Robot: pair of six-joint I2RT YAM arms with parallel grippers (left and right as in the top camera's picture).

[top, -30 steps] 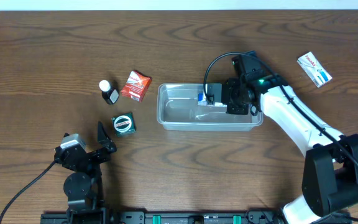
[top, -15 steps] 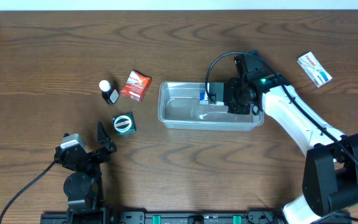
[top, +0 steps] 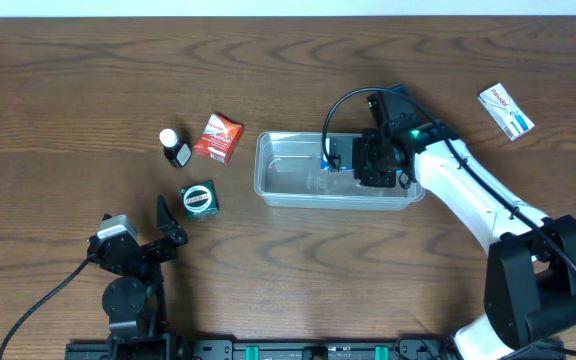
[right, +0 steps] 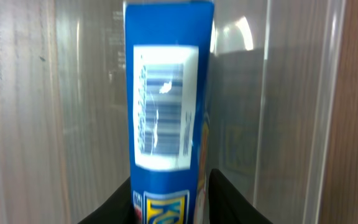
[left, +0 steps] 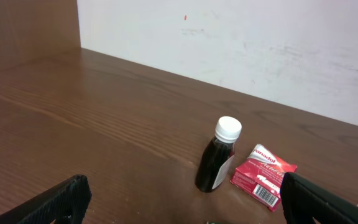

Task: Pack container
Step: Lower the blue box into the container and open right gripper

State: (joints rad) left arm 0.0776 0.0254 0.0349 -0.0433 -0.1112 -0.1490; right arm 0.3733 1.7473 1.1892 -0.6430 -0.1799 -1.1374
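Right gripper (right: pixel 169 202) down inside container (top: pixel 298 198), desk centre-right, fingers flanking upright blue box (right: pixel 169 93); gripping or slack, cannot tell. Spread fully, lift straight, avoid toppling box.

On the tabletop (top: pixel 68 90) we see a dark white-capped bottle (top: pixel 175 148) just beside a red box (top: pixel 218 137), a green-black box (top: pixel 200 199) near them, a white box (top: pixel 506 111) well apart
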